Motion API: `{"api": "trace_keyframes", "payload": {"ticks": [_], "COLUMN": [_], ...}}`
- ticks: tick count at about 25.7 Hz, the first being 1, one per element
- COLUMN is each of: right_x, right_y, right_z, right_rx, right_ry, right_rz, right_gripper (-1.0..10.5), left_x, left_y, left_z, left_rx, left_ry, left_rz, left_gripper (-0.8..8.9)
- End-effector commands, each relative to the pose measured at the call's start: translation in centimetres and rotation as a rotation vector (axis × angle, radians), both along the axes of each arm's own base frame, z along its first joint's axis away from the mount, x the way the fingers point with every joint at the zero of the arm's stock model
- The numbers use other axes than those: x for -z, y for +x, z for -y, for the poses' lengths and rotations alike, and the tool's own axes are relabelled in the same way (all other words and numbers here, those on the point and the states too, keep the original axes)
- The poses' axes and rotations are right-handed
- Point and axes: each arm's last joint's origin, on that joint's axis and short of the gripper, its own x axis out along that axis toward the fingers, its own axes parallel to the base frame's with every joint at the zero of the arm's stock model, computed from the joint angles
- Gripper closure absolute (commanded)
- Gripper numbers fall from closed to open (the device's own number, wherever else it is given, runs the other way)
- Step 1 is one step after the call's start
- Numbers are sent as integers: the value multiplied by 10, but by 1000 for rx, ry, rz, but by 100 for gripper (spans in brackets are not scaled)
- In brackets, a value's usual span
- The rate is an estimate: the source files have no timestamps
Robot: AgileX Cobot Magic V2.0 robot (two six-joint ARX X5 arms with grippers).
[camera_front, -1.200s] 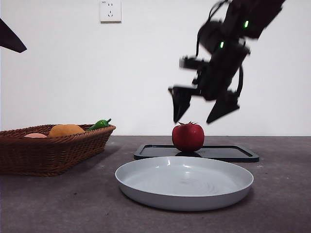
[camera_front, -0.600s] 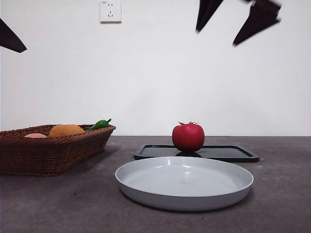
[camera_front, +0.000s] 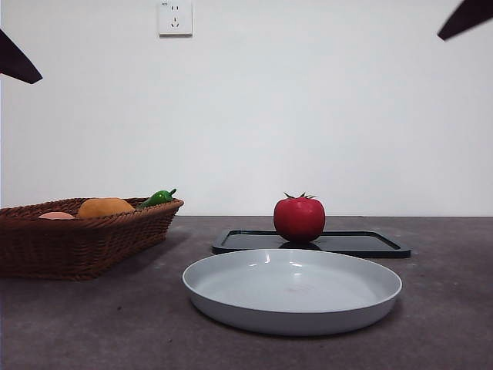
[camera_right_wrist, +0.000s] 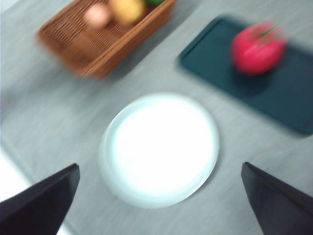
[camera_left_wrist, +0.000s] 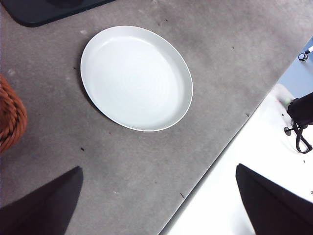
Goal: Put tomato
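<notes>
The red tomato [camera_front: 299,218] with a green calyx stands on the black tray [camera_front: 362,243] behind the white plate [camera_front: 293,290]. It also shows, blurred, in the right wrist view [camera_right_wrist: 257,47], on the tray [camera_right_wrist: 288,100]. My right gripper [camera_right_wrist: 159,198] is open and empty, high above the table; only a black tip [camera_front: 466,18] shows at the top right corner of the front view. My left gripper [camera_left_wrist: 161,203] is open and empty, high above the table at the left.
A brown wicker basket [camera_front: 77,239] at the left holds an orange fruit [camera_front: 105,206], a green pepper [camera_front: 158,197] and a pinkish fruit [camera_front: 55,216]. The left arm shows as a black tip [camera_front: 15,62] at the top left. The table's edge [camera_left_wrist: 220,161] runs near the plate.
The right gripper has risen from just above the tomato up and to the right, almost out of the front view. The tomato stays on the tray.
</notes>
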Motion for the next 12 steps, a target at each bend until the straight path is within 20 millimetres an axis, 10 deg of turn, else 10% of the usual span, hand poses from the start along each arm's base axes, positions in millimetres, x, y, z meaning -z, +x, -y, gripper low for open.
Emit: {"api": "trace_keyframes", "payload": {"ticks": [1,12], "right_x": [14,19], "right_y": [-10,-22], "right_z": [-2,-1], "right_rx": [-51,-91], "right_ry": [3,18], "right_rz": [-17,26], "right_gripper": [366,440], "left_x": [-7,-7], "left_y": [1,1], "left_z": [1,1], "left_rx": [14,14], "left_ry": [-9,-9], "left_rz": [26,26], "left_gripper": [317,320]}}
